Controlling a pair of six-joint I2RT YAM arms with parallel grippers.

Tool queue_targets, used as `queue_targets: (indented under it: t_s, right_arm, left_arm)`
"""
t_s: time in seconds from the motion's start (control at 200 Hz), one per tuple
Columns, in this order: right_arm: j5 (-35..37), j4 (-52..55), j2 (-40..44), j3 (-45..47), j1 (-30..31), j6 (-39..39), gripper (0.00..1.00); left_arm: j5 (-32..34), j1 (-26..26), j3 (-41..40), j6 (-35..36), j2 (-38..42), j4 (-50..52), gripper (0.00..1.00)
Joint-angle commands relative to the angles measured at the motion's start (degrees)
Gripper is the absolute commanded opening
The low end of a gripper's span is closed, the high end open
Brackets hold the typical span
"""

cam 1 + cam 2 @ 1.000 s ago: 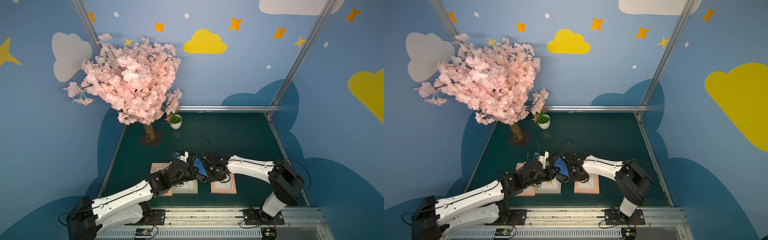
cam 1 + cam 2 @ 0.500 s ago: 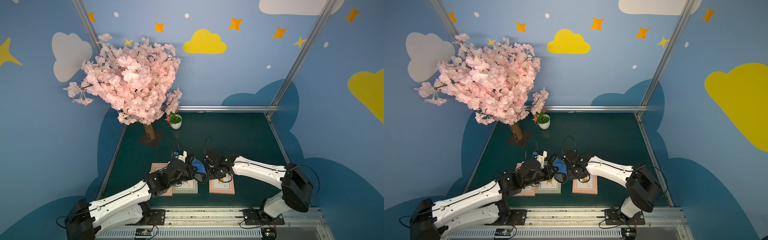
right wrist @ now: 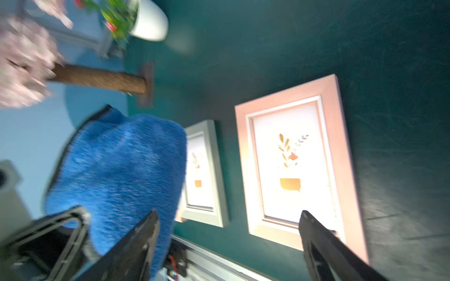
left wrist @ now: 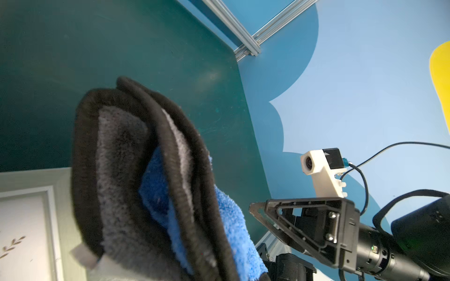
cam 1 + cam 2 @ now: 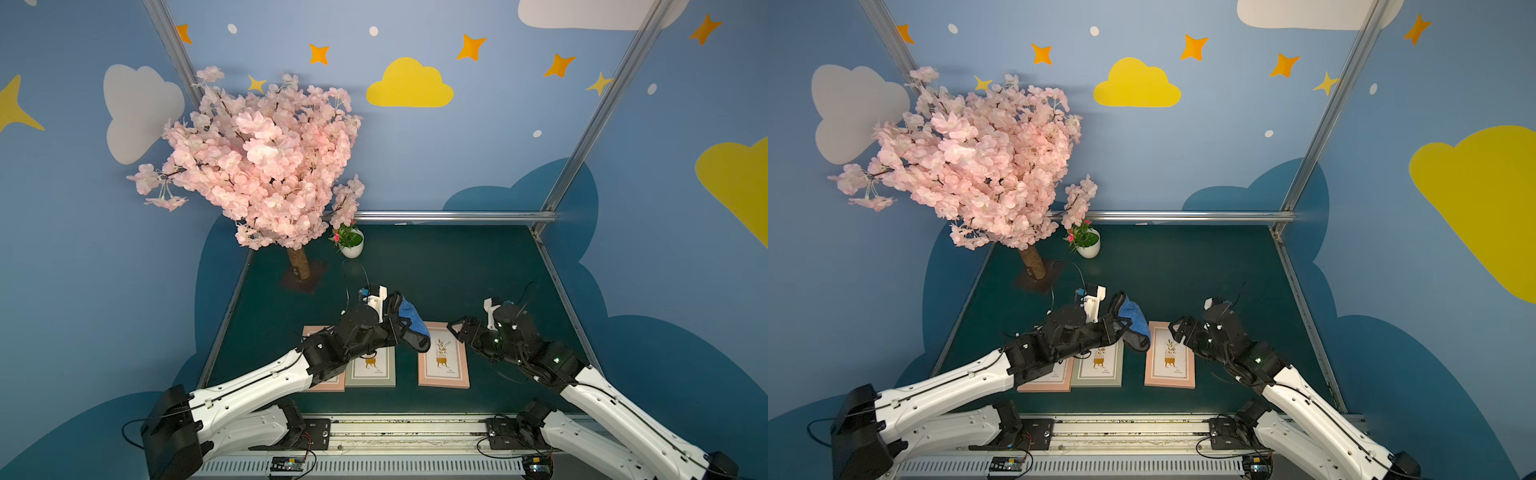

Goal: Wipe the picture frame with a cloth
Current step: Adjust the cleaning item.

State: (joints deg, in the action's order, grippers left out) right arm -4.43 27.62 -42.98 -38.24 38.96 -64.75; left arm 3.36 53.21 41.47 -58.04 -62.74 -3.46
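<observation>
Clock directions here are read from the top views, with 12 o'clock at the back wall.

The left end effector [image 5: 394,328] is clamped nearly closed on a bunched fold of the cloth [image 5: 409,313]. The cloth is held up off the bench [image 5: 457,270] and hangs folded from the grip. In both top views [image 5: 1133,316] its blue plush side faces the right arm. The left wrist view shows the dark grey-black side and black hem [image 4: 151,194], and I can see a pale tag on that dark side.

The cloth sits at about 6 o'clock on the bench, a bit left of centre. It hangs over the gap between the grey-green frame [image 5: 372,370] and the right pink frame [image 5: 444,355]. Its lower end is at the 11 o'clock corner of the right pink frame. I cannot tell whether it touches that frame.

The right end effector [image 5: 455,330] has its jaws spread wide with nothing between them. This is clear in the right wrist view [image 3: 229,219], though that view is blurred. It hovers at the 1 o'clock corner of the right pink frame, apart from the cloth.

Three frames lie flat in a row along the 6 o'clock edge:
- The left pink frame [image 5: 311,331] is partly hidden under the left arm and lies edge to edge with the grey-green frame.
- The grey-green frame is in the middle.
- The right pink frame lies apart from the other two, at 3 o'clock of them.

The grey-green frame and the right pink frame show potted-plant prints; I cannot make out the left pink frame's picture.

The blossom tree [image 5: 257,166] stands at 10 o'clock, with a white potted plant [image 5: 351,245] just beside its trunk at 3 o'clock of it
</observation>
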Motion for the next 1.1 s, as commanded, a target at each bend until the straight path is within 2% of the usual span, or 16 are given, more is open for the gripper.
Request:
queue_targets:
  t_s: [0.0, 0.18, 0.335, 0.546, 0.741, 0.796, 0.921, 1.096]
  right_arm:
    - [-7.96, -10.35, -0.17, 1.72, -1.76, -12.71, 0.9]
    - [-13.63, -27.59, -3.7, 3.63, -1.94, -26.6, 0.9]
    - [-14.1, -38.37, -5.93, 5.0, -1.88, -33.17, 0.9]
    - [-14.64, -43.27, -9.03, 3.88, -1.78, -35.1, 0.9]
    - [-13.48, -42.46, -8.79, 3.9, -1.85, -33.48, 0.87]
    - [-13.24, -42.74, -8.7, 4.27, -1.87, -33.16, 0.79]
    - [-13.41, -43.48, -8.89, 4.47, -1.92, -32.46, 0.55]
    - [-12.7, -39.87, -7.96, 3.28, -1.91, -29.43, 0.32]
  left_arm:
    - [-2.35, -0.64, 2.54, -1.5, -2.89, -8.88, 0.03]
    - [-4.15, -0.96, 4.64, -3.57, -7.51, -15.44, 0.03]
    - [-4.67, -1.09, 5.32, -4.16, -8.2, -18.8, 0.03]
    - [-5.48, -1.0, 4.72, -5.69, -8.3, -21.83, 0.03]
    - [-6.34, -0.83, 3.76, -6.62, -8.06, -23.52, 0.03]
    - [-6.43, -0.74, 3.4, -6.73, -7.76, -23.54, 0.03]
    - [-6.51, -0.57, 2.24, -7.34, -7.32, -23.52, 0.03]
    - [-5.97, -0.08, 0.81, -7.61, -6.61, -23.96, 0.03]
